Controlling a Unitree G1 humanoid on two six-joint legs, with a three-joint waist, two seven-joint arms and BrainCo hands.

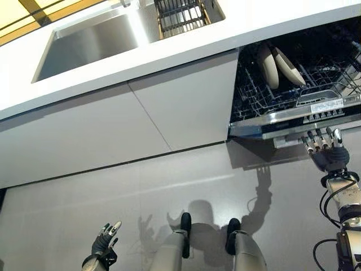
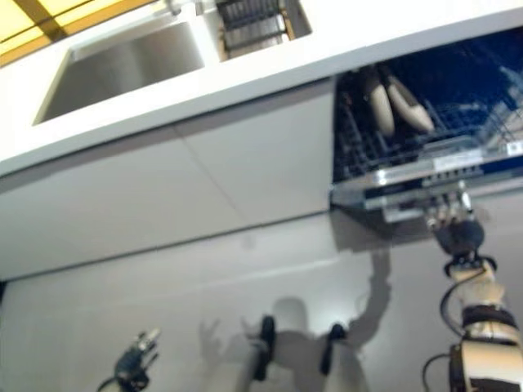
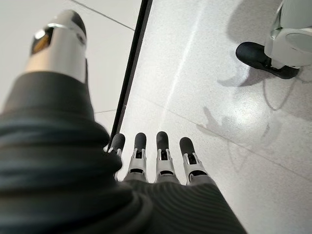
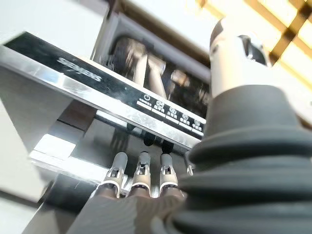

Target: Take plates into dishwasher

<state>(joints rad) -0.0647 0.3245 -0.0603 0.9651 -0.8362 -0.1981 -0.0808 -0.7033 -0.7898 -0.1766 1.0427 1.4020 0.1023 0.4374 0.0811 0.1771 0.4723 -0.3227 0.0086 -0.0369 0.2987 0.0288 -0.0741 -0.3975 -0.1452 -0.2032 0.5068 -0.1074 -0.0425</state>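
We could not see the whole dishwasher [image 1: 293, 116]: its right side ran past the picture's edge, and the counter [image 1: 186, 42] hid the back of its rack [image 1: 265, 93]. The two plates [image 1: 280, 66] stood partly behind wire, perhaps touching. The sink [image 1: 93, 42] was cut off above.

Right hand [image 1: 331, 151]: silver fingers [image 4: 140, 171] ending in dark rounded tips, small screws and hinged plates along each, the thumb a thick silver cylinder with a dark cap; back of hand and wrist under a dark ribbed, rubbery-looking cover. Left hand [image 1: 105, 240]: same build, silver fingers [image 3: 163, 158] with dark tips and the same dark ribbed cover. Forearm above the right wrist is silver-grey, banded in black.
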